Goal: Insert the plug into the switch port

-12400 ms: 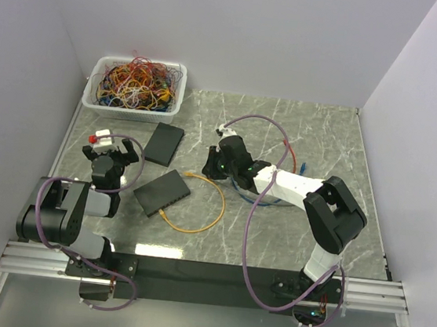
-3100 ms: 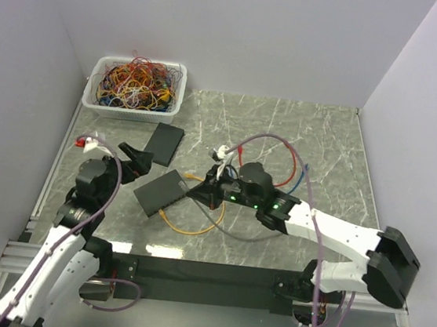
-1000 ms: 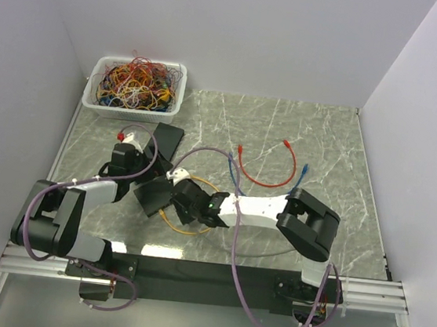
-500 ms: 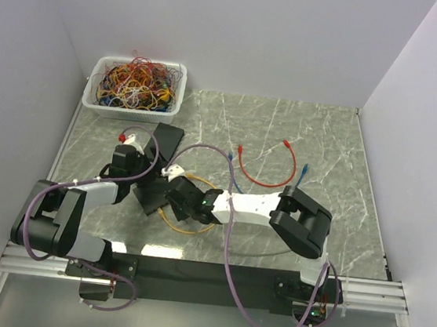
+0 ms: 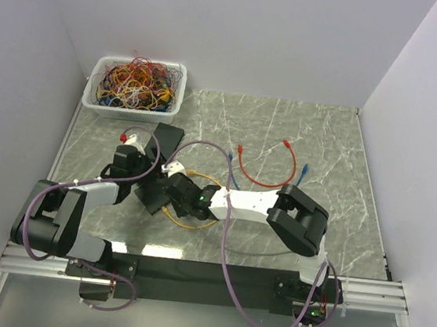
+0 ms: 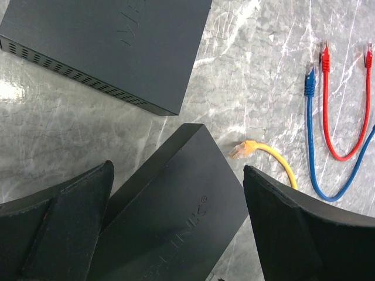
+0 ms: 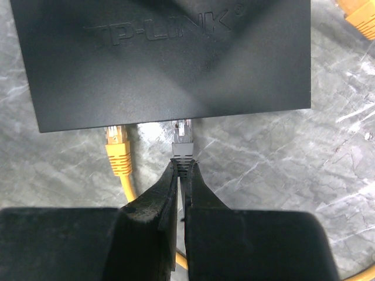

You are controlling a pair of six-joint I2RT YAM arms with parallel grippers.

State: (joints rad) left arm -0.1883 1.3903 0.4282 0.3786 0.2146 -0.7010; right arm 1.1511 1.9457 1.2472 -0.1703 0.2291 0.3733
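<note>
Plug [image 7: 183,140] pinched by the right gripper [image 7: 182,170] at the switch [image 7: 164,58] edge.
Its tip meets the switch's side beside a yellow plug [image 7: 118,149]; the left gripper [image 6: 176,216] gapes wide astride the switch.

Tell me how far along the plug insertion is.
Done: the right hand is shut on the grey plug, its tip lined up at the switch edge, beside a yellow plug. In hand: the open left hand straddles the switch. Left: push the plug home; most of its body shows outside the switch.
</note>
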